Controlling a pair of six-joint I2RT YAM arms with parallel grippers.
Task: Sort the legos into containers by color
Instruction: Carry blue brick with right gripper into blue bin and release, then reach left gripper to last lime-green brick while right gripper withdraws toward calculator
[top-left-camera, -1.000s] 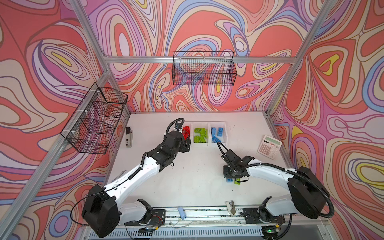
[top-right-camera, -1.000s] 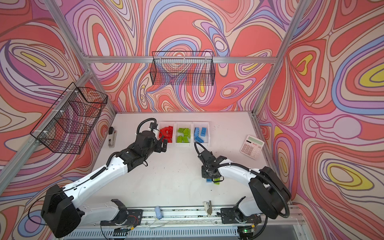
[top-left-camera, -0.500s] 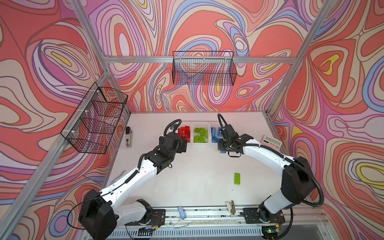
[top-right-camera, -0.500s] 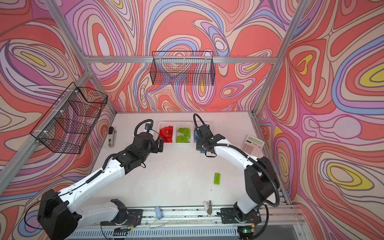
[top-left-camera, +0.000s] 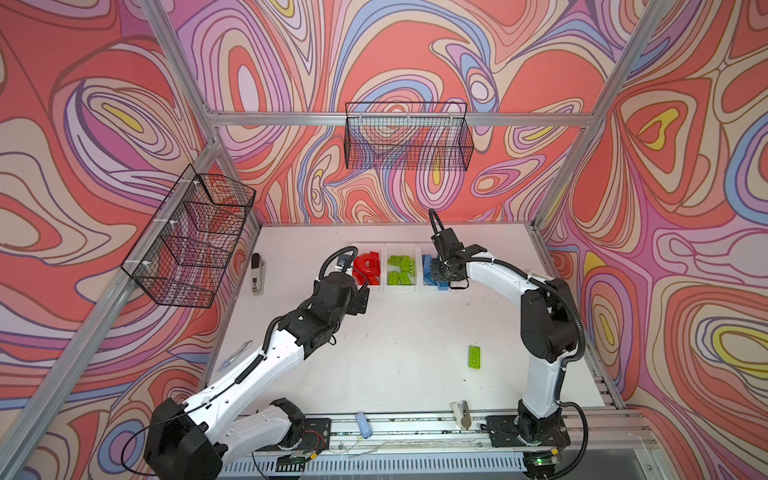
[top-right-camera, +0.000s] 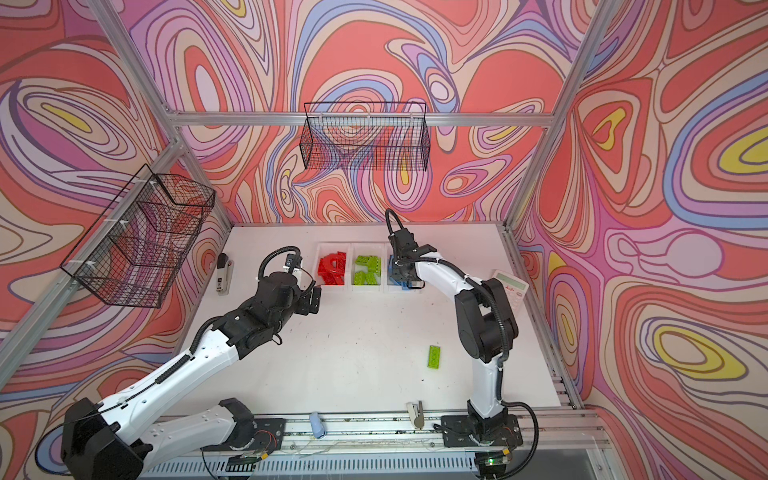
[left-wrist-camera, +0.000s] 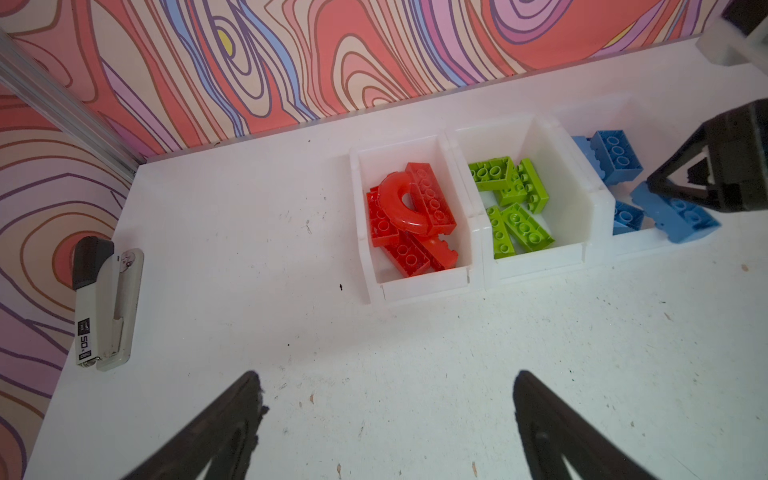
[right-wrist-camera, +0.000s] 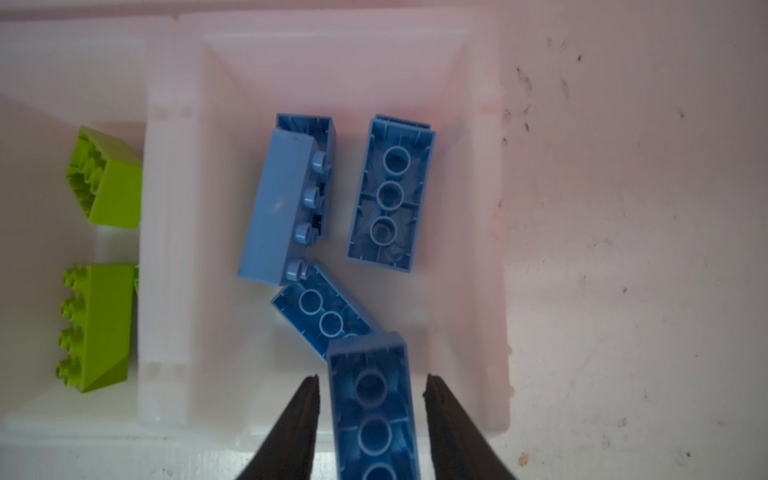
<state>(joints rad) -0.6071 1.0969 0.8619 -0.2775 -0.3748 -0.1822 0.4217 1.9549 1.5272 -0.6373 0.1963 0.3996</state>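
Swirly red-pink-blue walls enclose a white tabletop w/ three small white plastic bins joined in a row at the back: red studded bricks plus a red arch on the left arm's side, lime green bricks in the middle, blue bricks on the right arm's side. Left tool hangs spread wide, empty, in front of the red bin; right tool sits over the blue bin's front edge, released, a gap each side of a long blue brick lying hollow side up btwn its fingers. One lime green brick lies alone on the tabletop, well apart from the bins.
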